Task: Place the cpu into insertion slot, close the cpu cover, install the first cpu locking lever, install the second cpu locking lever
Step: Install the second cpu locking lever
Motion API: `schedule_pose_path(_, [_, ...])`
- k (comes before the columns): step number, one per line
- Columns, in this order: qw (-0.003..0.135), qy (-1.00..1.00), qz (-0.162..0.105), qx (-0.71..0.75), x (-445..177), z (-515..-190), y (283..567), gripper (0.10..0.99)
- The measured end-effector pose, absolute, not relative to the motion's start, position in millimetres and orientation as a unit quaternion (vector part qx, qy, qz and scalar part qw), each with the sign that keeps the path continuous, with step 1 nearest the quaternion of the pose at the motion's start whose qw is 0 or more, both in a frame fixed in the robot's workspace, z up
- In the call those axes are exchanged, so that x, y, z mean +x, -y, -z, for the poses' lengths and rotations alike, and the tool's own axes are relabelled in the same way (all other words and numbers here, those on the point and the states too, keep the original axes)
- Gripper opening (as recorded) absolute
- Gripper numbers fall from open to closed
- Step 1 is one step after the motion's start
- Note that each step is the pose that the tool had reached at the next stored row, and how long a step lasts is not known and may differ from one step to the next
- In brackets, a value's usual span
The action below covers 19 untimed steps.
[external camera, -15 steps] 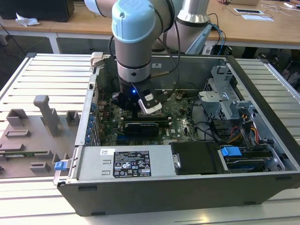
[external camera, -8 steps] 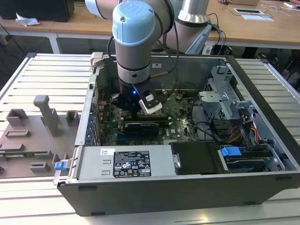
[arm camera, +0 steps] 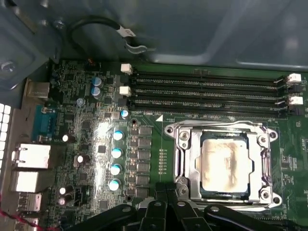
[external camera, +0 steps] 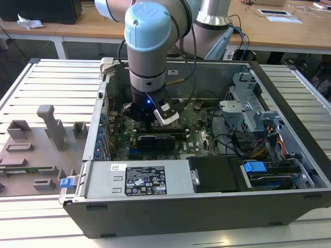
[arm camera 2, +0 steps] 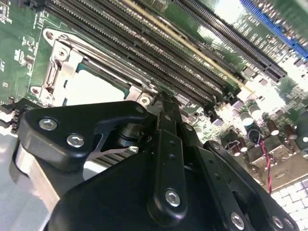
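Note:
The cpu [arm camera: 224, 163], a dull silver square, lies flat in the insertion slot [arm camera: 225, 194] on the green motherboard. The cpu cover [arm camera: 192, 159], a silvery frame, lies down around it, and a thin metal lever [arm camera: 216, 126] runs along the edge beside the memory slots. In the second wrist view the cpu [arm camera 2: 96, 89] shows through the cover [arm camera 2: 65, 67]. My gripper [arm camera: 167, 188] is shut, its black fingertips together just off a corner of the socket, also visible in the second wrist view [arm camera 2: 162, 98]. In the exterior view the gripper [external camera: 146, 123] reaches down into the open computer case.
Long black memory slots [arm camera: 207, 89] run beside the socket. Blue-topped capacitors [arm camera: 117, 154] and rear ports [arm camera: 31, 156] lie on its other side. A black cable [arm camera: 96, 24] loops at the case wall. The power supply [external camera: 139, 178], drive cage [external camera: 248, 111] and black card [external camera: 155, 140] crowd the case.

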<state>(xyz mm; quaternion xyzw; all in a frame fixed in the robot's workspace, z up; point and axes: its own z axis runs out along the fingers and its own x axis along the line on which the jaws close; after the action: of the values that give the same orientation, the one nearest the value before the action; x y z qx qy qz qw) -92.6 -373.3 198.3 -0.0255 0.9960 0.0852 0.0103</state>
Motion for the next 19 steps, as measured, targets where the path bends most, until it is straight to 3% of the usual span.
schedule_pose_path(7, [0.010, -0.996, -0.086, -0.026, -92, -204, 374, 0.106])
schedule_pose_path(16, [0.010, -0.996, -0.086, -0.026, -88, -236, 364, 0.106])
schedule_pose_path(19, [0.001, -0.996, -0.086, -0.025, -68, -236, 358, 0.106])
